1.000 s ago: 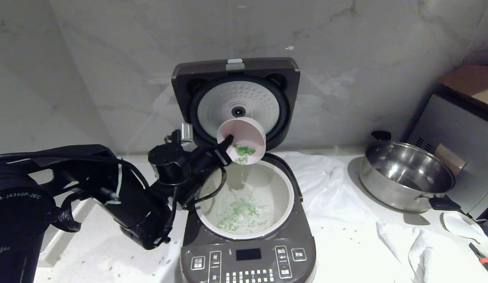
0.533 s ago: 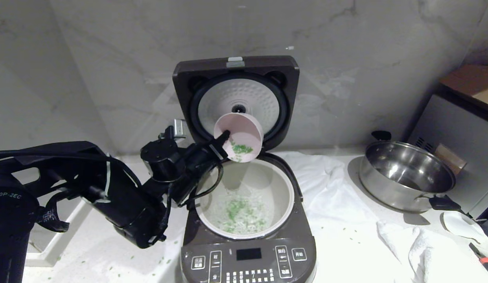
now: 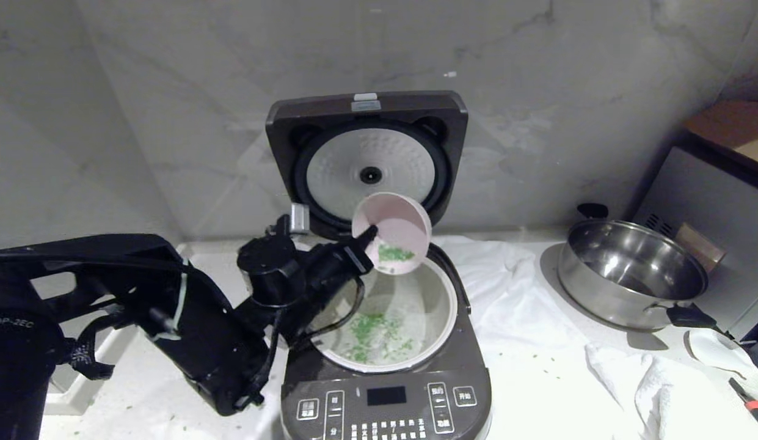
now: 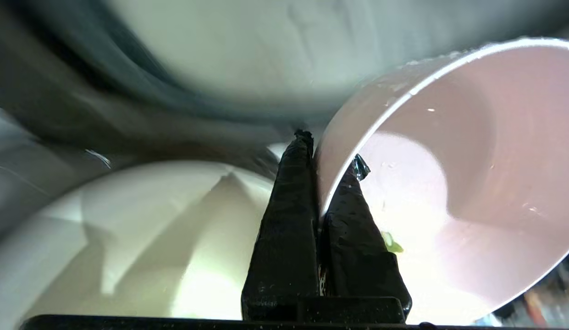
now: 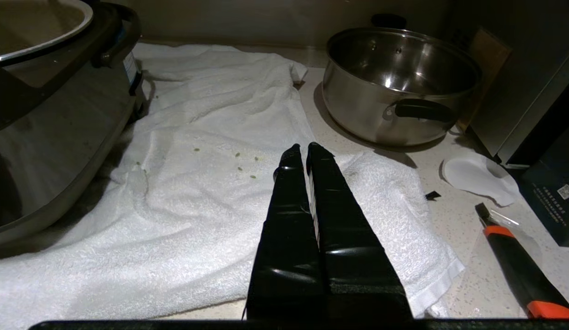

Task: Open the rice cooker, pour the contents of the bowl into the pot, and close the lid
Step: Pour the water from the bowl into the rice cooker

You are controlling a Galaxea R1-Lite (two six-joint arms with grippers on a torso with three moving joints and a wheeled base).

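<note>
1. Since the earlier frames your left tool point(image 3: 368, 235) and the bowl point(image 3: 392, 226) have shifted a little toward the worktop's right end, and more of the contents point(image 3: 374, 335) now lie in the pot.
2. You see the rice cooker point(image 3: 385, 391) at the middle of the worktop point(image 3: 537, 391), its panel at the front edge and its lid point(image 3: 366, 162) standing open against the back wall.
3. Your white pot point(image 3: 443, 305) sits in the cooker, green bits scattered over its bottom.
4. You have the steel pan point(image 3: 635, 275) near the worktop's right end, well apart from the cooker, with a white towel point(image 3: 513, 293) spread between them.
5. Your bowl hangs tilted over the pot's back rim, a clump of green bits still inside.
6. Your left tool pinches the bowl's rim, one finger point(image 4: 289, 220) outside the wall and one inside.
7. Your right tool point(image 5: 302, 151) hangs over the towel, fingers pressed together on nothing.
</note>
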